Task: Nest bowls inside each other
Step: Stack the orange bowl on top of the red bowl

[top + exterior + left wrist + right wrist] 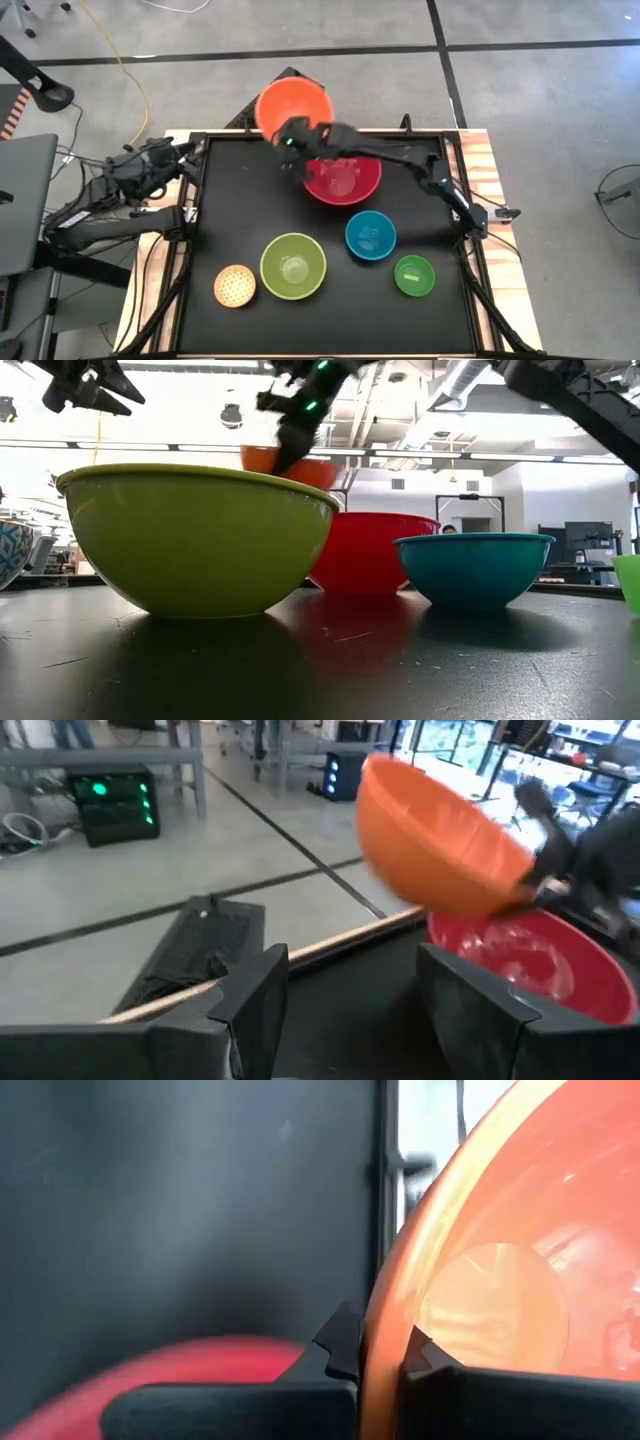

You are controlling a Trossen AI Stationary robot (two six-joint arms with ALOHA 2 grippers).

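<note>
High view, carry: the right gripper [292,140] is clamped on the rim of the orange bowl [292,104] and holds it in the air over the table's far edge, just beyond the red bowl [343,180].
High view, waiting bowls: lime-green bowl [293,266], blue bowl [371,236], bright green bowl [414,276] and speckled pale-yellow bowl [235,286] sit along the near half of the black table [240,200], each apart from the others.
High view, idle arm: the left gripper [185,152] hangs at the table's far left corner, fingers apart, holding nothing.
Low view, height: the orange bowl [295,465] rides above the red bowl's [370,550] rim line, tilted; the lime-green bowl [195,540] and blue bowl [475,565] stand in front.
Left wrist view, tilt: the orange bowl [435,840] leans steeply with its low edge right over the red bowl [530,960].
Right wrist view, grip: only the thin orange rim [385,1350] sits between the closed fingers.
Risk, slip: a pinch on one edge of a tilted bowl looks shaky; a quick swing could twist it loose.
Risk, clip: coming down this tilted, the low edge could strike the red rim and shove that bowl toward the blue one.
Risk, seating: released off-centre, it may perch crooked rather than nest.
</note>
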